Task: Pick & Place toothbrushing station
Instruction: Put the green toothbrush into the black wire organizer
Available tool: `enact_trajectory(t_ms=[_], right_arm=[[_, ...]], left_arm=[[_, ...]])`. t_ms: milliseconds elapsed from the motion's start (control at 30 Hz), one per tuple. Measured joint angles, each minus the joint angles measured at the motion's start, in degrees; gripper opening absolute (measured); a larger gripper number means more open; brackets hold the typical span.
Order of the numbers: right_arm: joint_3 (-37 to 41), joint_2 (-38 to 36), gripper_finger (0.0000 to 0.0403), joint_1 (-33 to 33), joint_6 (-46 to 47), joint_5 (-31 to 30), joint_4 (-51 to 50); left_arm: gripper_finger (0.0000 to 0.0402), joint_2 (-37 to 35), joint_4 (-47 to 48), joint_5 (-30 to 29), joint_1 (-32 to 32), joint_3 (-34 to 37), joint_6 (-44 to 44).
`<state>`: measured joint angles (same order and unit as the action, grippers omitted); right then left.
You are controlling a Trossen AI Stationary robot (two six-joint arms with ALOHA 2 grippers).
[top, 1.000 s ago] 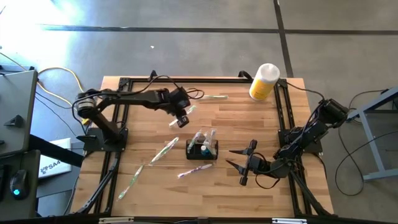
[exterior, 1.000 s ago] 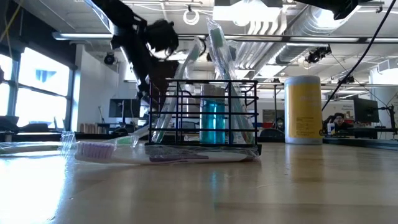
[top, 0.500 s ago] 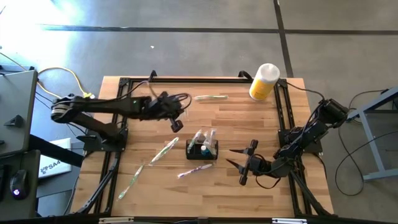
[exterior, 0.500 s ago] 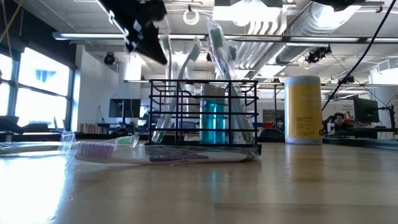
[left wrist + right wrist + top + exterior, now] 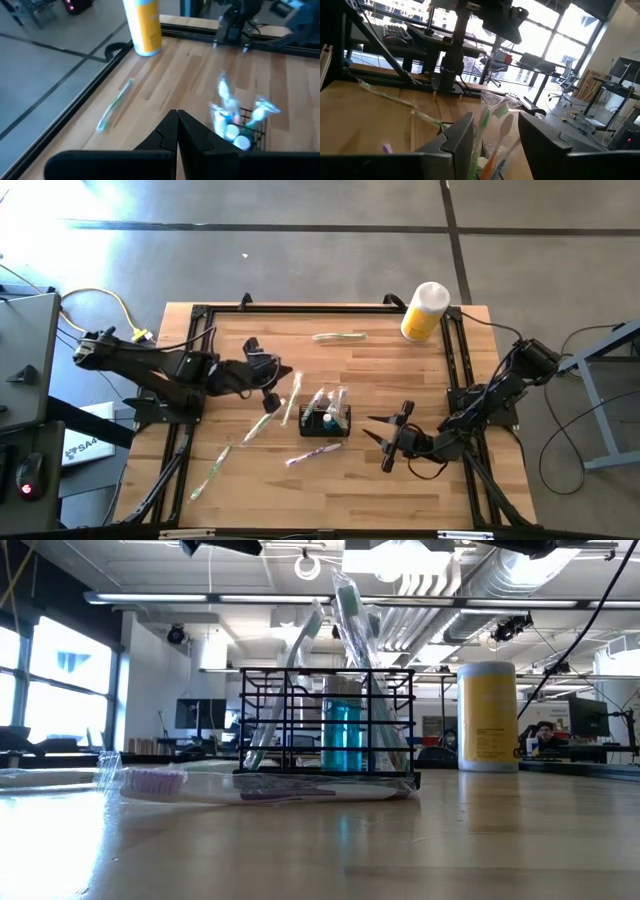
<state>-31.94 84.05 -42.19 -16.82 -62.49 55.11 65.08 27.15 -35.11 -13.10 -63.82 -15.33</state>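
The toothbrushing station (image 5: 325, 420), a small black wire box, stands on its base at the table's middle. It holds wrapped toothbrushes (image 5: 345, 610) and a blue tube (image 5: 342, 735). Left of it and raised, my left gripper (image 5: 271, 387) is shut and empty; the left wrist view shows its fingertips (image 5: 176, 122) meeting, with the station (image 5: 240, 137) ahead of them. My right gripper (image 5: 370, 430) is open just right of the station and points level at it. The right wrist view shows the upright brushes (image 5: 495, 125) through its gap.
Wrapped toothbrushes lie loose on the table: one just left of the station (image 5: 291, 400), two toward the near left (image 5: 262, 422) (image 5: 212, 470), one in front of the station (image 5: 314, 452) and one at the far side (image 5: 340, 336). A yellow bottle (image 5: 425, 310) stands at the far right corner.
My left gripper has risen from beside the station, passing out of the top of the low view, and has stayed shut. The station and its brushes have not moved.
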Motion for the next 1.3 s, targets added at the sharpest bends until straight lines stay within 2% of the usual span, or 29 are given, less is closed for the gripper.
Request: enact_trajectory(t_ms=[167,233,433,500,667,933,1167,1300], right_arm=[[0.0,0.0,0.0145,0.0,0.0,0.0,0.0],[0.0,0.0,0.0144,0.0,0.0,0.0,0.0],[0.0,0.0,0.0144,0.2,-0.5,0.0,0.0],[0.0,0.0,0.0144,0.3,-0.1,0.0,0.0],[0.0,0.0,0.0144,0.3,0.1,0.5,0.0],[0.0,0.0,0.0144,0.2,0.2,0.7,-0.1],[0.0,0.0,0.0144,0.2,0.8,0.7,-1.1],[0.0,0.0,0.0144,0.2,2.6,0.7,-1.6]], left_arm=[[0.0,0.0,1.9,0.1,-1.0,0.0,-2.0],[0.0,0.0,4.8,2.2,-0.7,0.0,-5.1],[0.0001,2.0,11.3,4.2,3.2,0.0,-13.3],[0.0003,3.1,11.8,5.5,5.6,-0.1,-13.4],[0.0014,6.9,12.4,15.4,11.2,0.0,-13.2],[0.0017,12.3,14.1,16.4,17.4,0.0,-12.2],[0.0019,13.1,13.5,16.2,18.0,0.4,-9.0],[0.0038,13.1,13.5,16.7,18.0,0.6,-5.6]])
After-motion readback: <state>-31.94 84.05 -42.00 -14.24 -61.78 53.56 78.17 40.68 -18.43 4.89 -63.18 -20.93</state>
